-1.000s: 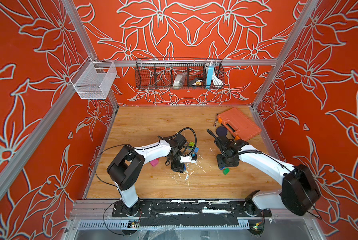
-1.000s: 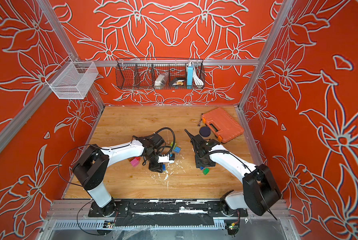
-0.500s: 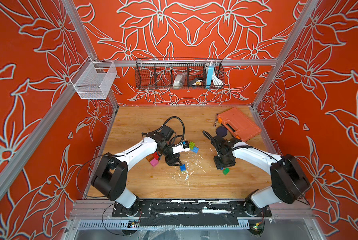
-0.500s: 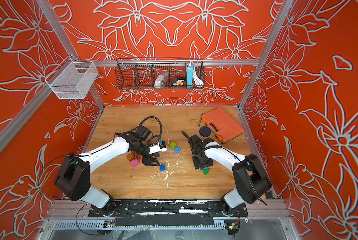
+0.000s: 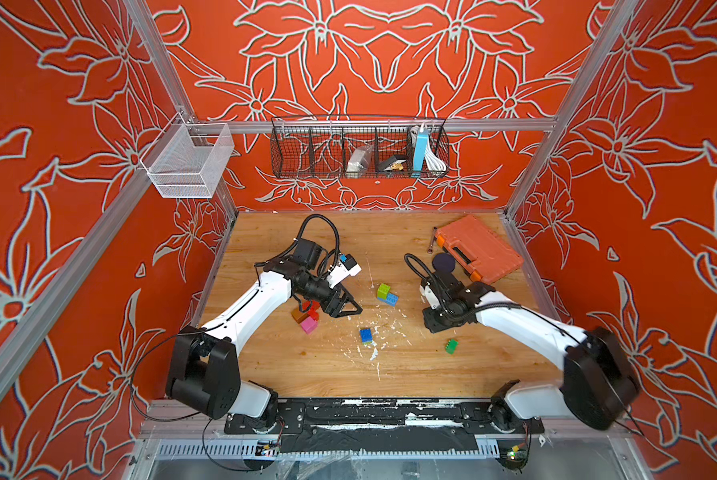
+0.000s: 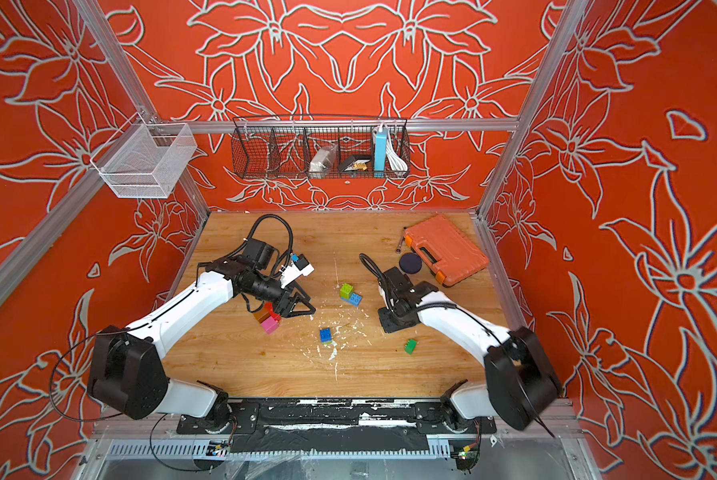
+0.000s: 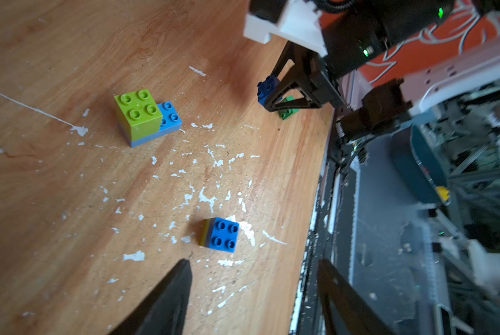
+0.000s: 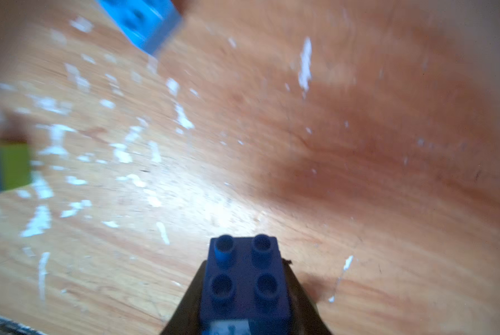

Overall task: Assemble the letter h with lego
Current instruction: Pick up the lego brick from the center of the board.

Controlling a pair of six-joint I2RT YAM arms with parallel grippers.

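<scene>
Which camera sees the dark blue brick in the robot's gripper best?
The right wrist view: the dark blue brick fills the foreground, studs clear, clamped in the right gripper. The left wrist view shows it small, partly behind that gripper. In both top views the gripper hides it.

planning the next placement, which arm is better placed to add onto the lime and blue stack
Right, probably: the right gripper is shut on a dark blue brick, the left gripper is open and empty; both hang near the lime and blue stack.
</scene>
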